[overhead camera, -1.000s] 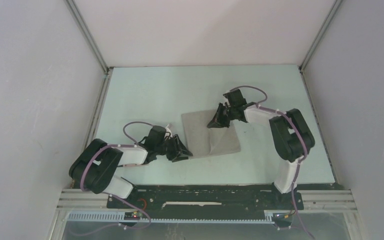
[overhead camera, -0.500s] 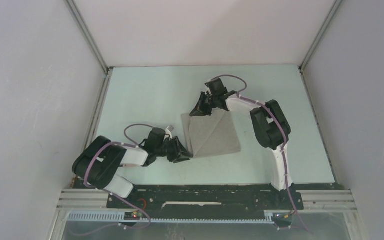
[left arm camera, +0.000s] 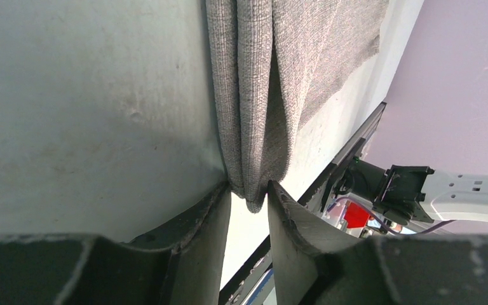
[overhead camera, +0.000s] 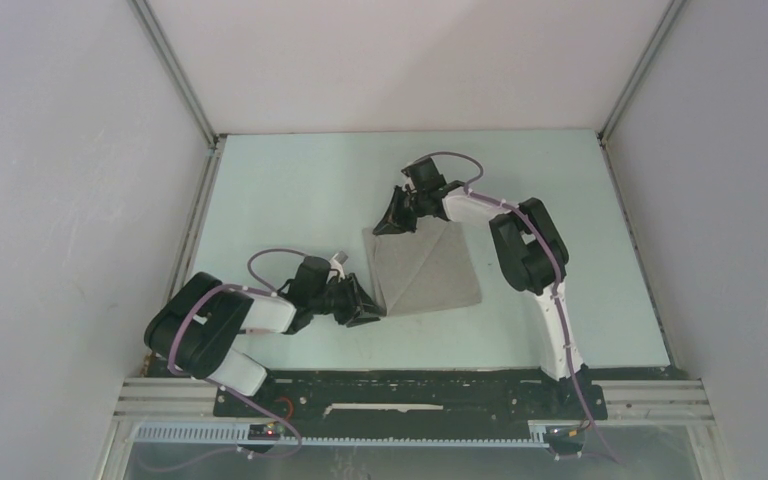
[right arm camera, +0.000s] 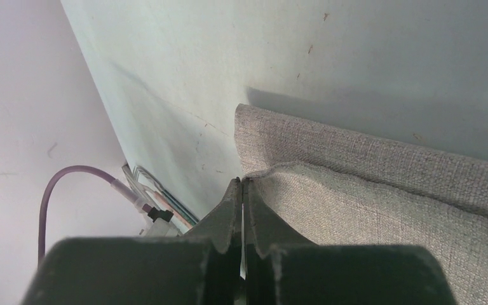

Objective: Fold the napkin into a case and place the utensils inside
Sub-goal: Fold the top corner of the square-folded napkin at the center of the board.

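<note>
Top view: the napkin (overhead camera: 428,268) is lying mid-table (overhead camera: 290,185), a flap doubled over it with a diagonal crease showing. The left gripper (overhead camera: 361,304) is sitting at its near-left corner and the right gripper (overhead camera: 397,216) at its far-left corner. The left arm is lying low, elbow tucked by its base, forearm pointing right along the surface. The right arm is stretching far forward and leftward from its base, wrist dipping down to the cloth. Utensils are partly showing on the table by the left arm.

Left wrist: the left gripper (left arm camera: 249,192) is standing narrow, its jaws pinching a bunch of stacked napkin (left arm camera: 279,70) layers right at the tips. The table (left arm camera: 89,95) is close under the fingers, so the wrist is nearly flat to it.

Right wrist: the right gripper (right arm camera: 243,182) is clamping tight on the corner of the upper napkin (right arm camera: 368,203) layer, with a lower layer lying flat beyond it on the table (right arm camera: 292,51).

Judgement: this is looking like the folding stage, with the case not yet formed. To do it well, the left should be anchoring its corner firmly while the right is laying its corner down square on the edge beneath, low and taut. Letting go before the edges are lining up is risking a skewed pocket.
</note>
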Motion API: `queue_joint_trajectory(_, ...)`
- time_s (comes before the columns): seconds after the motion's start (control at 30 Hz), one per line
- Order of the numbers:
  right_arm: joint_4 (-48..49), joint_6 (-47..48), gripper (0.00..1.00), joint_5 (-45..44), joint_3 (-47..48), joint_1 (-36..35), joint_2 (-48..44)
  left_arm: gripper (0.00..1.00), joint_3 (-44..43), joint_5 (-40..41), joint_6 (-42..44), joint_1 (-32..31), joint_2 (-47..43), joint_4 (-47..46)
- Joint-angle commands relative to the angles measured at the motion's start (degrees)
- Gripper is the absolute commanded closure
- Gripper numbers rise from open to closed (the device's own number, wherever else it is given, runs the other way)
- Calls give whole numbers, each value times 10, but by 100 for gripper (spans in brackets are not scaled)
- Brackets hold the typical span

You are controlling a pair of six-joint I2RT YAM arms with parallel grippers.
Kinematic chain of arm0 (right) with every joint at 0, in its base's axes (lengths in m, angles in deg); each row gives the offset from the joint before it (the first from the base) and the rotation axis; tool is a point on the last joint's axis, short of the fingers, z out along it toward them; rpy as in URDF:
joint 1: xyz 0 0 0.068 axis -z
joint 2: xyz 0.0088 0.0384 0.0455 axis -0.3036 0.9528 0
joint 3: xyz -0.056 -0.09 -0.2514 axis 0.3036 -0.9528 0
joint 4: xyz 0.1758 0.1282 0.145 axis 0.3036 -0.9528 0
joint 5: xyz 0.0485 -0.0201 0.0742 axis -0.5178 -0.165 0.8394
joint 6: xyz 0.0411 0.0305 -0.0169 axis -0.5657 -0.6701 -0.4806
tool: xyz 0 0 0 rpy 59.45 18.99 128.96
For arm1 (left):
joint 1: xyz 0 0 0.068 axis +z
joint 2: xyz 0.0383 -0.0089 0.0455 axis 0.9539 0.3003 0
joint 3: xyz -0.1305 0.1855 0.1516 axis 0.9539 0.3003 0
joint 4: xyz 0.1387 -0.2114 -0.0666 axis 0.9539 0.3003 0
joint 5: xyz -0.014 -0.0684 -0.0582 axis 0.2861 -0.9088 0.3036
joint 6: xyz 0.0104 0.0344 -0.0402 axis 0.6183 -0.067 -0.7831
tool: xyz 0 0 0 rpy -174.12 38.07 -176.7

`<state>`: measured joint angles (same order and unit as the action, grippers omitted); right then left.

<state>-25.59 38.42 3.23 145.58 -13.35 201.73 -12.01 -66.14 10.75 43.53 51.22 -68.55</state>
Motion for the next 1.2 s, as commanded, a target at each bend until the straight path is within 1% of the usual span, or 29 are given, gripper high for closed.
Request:
queue_joint_trajectory(0.0, -8, 2, 100, 5, 27, -4, 10, 60, 23, 44, 30, 3, 11, 77)
queue_joint_trajectory(0.17, -6, -2, 100, 5, 34, -5, 19, 59, 26, 43, 31, 3, 9, 79)
queue_joint_trajectory(0.8, -43, 8, 100, 4, 99, -10, 57, 58, 30, 49, 35, 6, -11, 88)
queue_joint_trajectory(0.9, -48, 9, 98, 2, 100, -11, 60, 58, 31, 49, 35, 6, -12, 88)
queue_joint_trajectory(1.0, -48, 9, 94, 2, 101, -12, 61, 58, 32, 50, 36, 6, -14, 89)
queue_joint_trajectory(1.07, -52, 12, 88, 2, 105, -11, 62, 58, 33, 52, 37, 6, -19, 93)
queue_joint_trajectory(1.17, -60, 18, 76, 3, 110, -11, 55, 55, 33, 60, 44, 10, -41, 112)
